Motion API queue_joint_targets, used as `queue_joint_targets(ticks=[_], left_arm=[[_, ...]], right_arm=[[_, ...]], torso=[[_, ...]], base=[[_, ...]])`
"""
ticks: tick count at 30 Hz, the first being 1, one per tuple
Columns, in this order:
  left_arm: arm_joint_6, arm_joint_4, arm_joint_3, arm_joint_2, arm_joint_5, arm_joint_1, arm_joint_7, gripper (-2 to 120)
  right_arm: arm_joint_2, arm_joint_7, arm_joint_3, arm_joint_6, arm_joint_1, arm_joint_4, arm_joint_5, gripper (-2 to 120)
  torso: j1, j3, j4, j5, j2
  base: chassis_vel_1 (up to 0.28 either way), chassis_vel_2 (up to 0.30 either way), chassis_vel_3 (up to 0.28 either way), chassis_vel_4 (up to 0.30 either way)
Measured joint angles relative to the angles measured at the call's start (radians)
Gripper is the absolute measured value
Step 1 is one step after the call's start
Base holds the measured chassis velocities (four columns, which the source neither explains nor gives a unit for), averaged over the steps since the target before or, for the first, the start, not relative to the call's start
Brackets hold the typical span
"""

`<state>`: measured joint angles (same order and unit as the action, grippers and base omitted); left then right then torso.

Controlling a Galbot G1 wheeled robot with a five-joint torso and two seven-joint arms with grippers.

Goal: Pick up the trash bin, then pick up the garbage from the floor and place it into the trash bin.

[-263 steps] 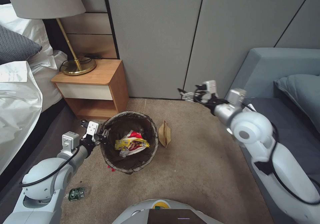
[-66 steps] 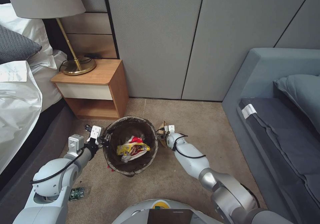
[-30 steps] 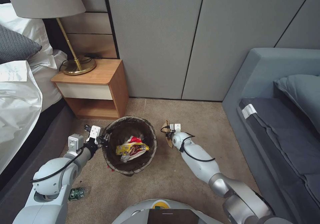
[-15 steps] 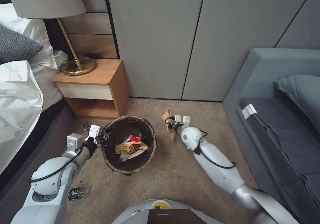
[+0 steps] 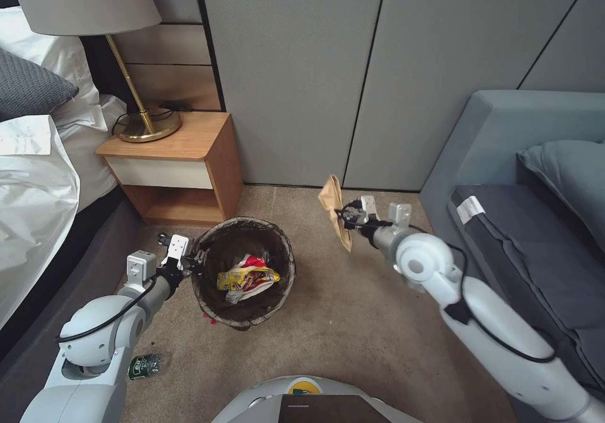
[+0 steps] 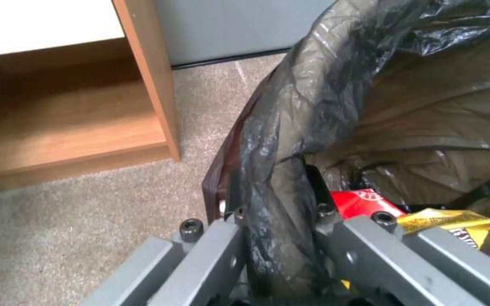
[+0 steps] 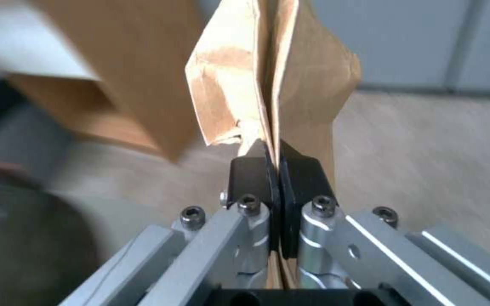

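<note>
The right claw (image 5: 345, 214) has lifted, arm outstretched, pinching the brown paper bag (image 5: 333, 207) right of the trash bin (image 5: 242, 272).

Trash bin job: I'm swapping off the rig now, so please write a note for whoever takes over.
Left gripper: shut on the bin rim, beside the nightstand.
Right gripper: shut on the paper bag, held in the air to the right of the bin.
Done: wrappers are in the bin.
Left: drop the paper bag in; the bottle and a red scrap lie on the floor.
</note>
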<state>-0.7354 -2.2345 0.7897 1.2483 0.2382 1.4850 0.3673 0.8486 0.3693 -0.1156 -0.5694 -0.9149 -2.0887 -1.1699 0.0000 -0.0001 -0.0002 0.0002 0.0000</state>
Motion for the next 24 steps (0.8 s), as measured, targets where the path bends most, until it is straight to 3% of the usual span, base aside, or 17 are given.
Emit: queue_joint_targets(ticks=[3,7,13,19,24], left_arm=[[0.000,0.002,-0.001,0.000,-0.002,0.001,0.000,0],[0.000,0.005,-0.001,0.001,-0.005,0.001,-0.001,0],[0.000,0.012,-0.002,0.002,-0.007,-0.003,-0.001,0],[0.000,0.041,-0.003,0.005,-0.013,-0.014,-0.003,0],[0.000,0.055,0.006,0.005,-0.013,-0.020,-0.003,0]], right_arm=[[-0.054,-0.020,-0.012,-0.004,0.053,-0.135,-0.110,0],[-0.088,-0.045,0.023,-0.006,0.175,-0.206,-0.211,0],[-0.086,-0.079,0.116,-0.009,0.335,-0.216,-0.297,0],[0.007,-0.052,0.347,-0.007,0.601,-0.167,-0.404,0],[0.068,0.006,0.461,-0.009,0.683,-0.152,-0.443,0]], torso=[[0.000,0.000,0.0002,-0.0002,0.000],[0.000,0.000,0.0002,-0.0001,0.000],[0.000,0.000,0.0002,-0.0002,0.000],[0.000,0.000,0.0006,-0.0007,0.000],[0.000,0.000,0.0005,-0.0006,0.000]], base=[[0.000,0.000,0.000,0.000],[0.000,0.000,0.000,0.000],[0.000,0.000,0.000,0.000],[0.000,0.000,0.000,0.000],[0.000,0.000,0.000,0.000]])
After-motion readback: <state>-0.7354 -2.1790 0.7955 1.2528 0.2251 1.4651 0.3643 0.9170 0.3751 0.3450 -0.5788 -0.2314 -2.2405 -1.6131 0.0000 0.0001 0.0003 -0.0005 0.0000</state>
